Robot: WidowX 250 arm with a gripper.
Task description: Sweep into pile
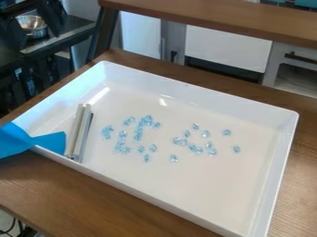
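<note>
Across one tray (201,92): blue beads (147,121), clumped past counting!
Left rim: one blue flap (52,141), bars (80,132) beside.
Beyond: one bowl (32,27).
End effector: open? Can't tell.

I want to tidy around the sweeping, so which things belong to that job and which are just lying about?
For the job:
clear blue bits
white tray
pale bars and blue piece beside them, probably the sweeper

Just lying about:
metal bowl, far left
</note>
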